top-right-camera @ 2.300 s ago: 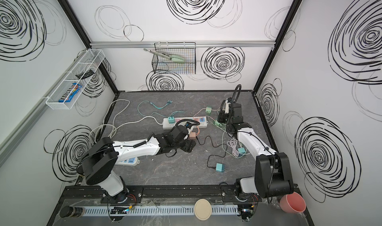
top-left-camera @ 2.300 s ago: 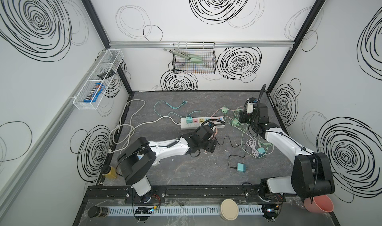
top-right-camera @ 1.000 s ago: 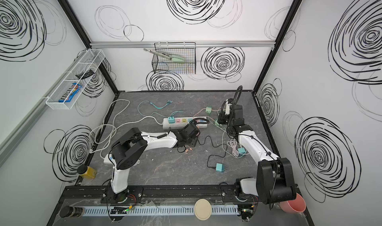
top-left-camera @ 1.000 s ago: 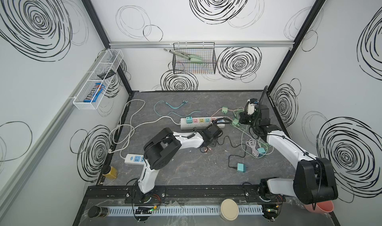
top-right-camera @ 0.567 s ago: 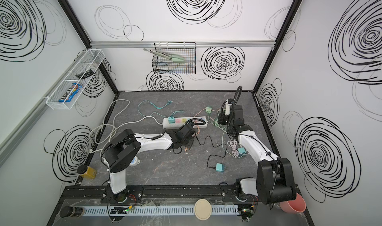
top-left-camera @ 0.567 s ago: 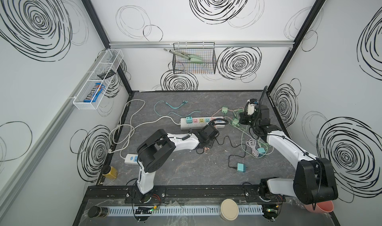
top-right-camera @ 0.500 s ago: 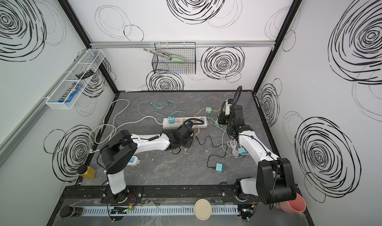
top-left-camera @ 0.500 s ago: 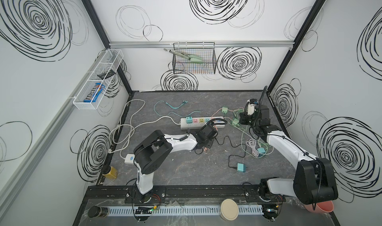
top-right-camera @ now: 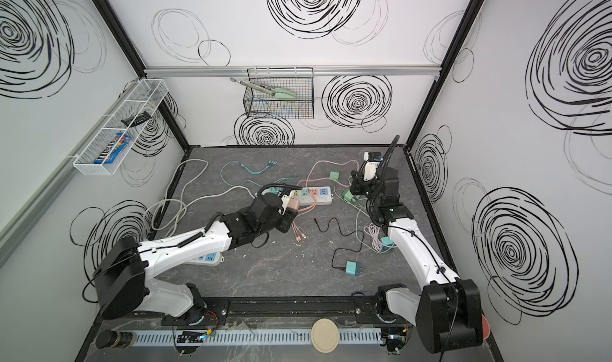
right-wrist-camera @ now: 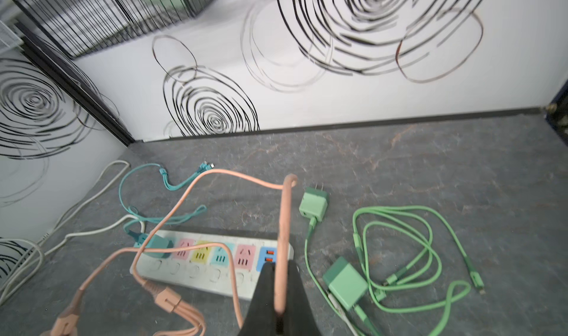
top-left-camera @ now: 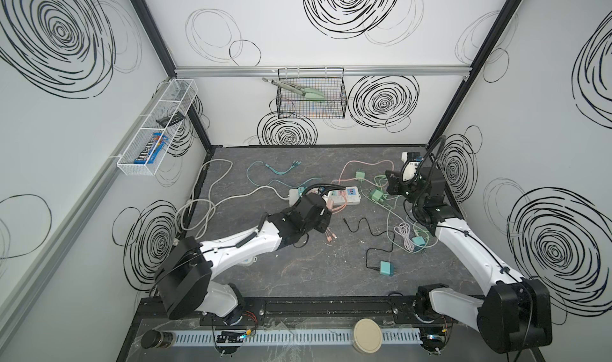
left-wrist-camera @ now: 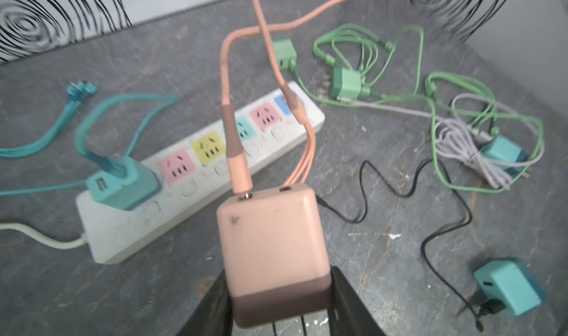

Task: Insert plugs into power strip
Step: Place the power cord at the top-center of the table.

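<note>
Left wrist view: the left gripper (left-wrist-camera: 279, 297) clamps the pink plug (left-wrist-camera: 270, 242) near the power strip (left-wrist-camera: 123, 242); the right gripper (right-wrist-camera: 279, 291) is pinched tight on the pink cable (right-wrist-camera: 284, 227).

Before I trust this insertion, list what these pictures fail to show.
- Pink plug prongs: left wrist view, hidden behind its own body and the left jaws.
- Second strip: top view, mostly covered by the left arm.
- Strip end: right wrist view, behind the right jaws and pink cable.
</note>
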